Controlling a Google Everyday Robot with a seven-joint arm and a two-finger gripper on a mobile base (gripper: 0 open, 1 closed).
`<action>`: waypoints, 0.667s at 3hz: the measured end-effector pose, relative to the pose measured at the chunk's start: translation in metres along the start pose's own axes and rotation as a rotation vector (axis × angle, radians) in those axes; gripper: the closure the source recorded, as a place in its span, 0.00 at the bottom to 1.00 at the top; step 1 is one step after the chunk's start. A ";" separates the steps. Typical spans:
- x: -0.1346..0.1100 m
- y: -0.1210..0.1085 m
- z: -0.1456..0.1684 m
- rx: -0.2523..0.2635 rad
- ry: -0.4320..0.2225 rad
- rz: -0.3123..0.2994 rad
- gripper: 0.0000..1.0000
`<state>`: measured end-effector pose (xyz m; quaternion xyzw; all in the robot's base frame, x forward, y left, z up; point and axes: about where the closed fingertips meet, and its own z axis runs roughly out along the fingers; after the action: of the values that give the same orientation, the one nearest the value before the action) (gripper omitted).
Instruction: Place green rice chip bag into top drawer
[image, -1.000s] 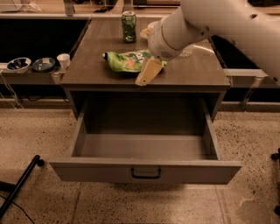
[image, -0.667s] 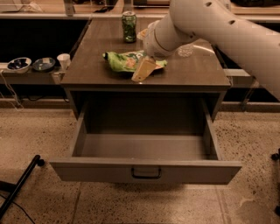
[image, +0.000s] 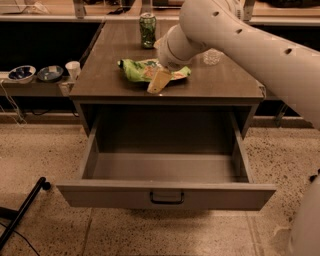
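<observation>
Camera view looks down on a brown counter (image: 225, 85) with the top drawer (image: 115, 195) pulled fully out beneath it, its inside bare. The green rice chip bag (image: 136, 70) lies flat on the counter, near the front edge and a little left of the middle, directly above the open drawer. The hand (image: 159, 81) is low over the bag's front right part, at or touching the crinkled foil, with the thick white arm (image: 240, 40) reaching in from the right. The hand is still mostly open and starting to close.

The step in hand appears to be the grasp. To do it well, the hand should take the bag across a raised fold near its middle, not at a thin corner, since a light foil bag is likely to slip or swing. A firm but not crushing hold suits the chips inside. The green can (image: 147, 30) stands behind the bag and a small clear object (image: 212, 56) sits to the right, so the lift is best made straight up and then forward over the counter's edge, lowering into the drawer before letting go.
</observation>
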<state>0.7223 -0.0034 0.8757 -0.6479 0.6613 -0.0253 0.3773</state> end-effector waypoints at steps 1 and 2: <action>0.002 -0.004 0.014 -0.008 0.006 -0.002 0.45; 0.001 0.004 0.036 -0.063 -0.007 -0.009 0.61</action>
<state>0.7381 0.0129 0.8477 -0.6623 0.6577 -0.0040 0.3589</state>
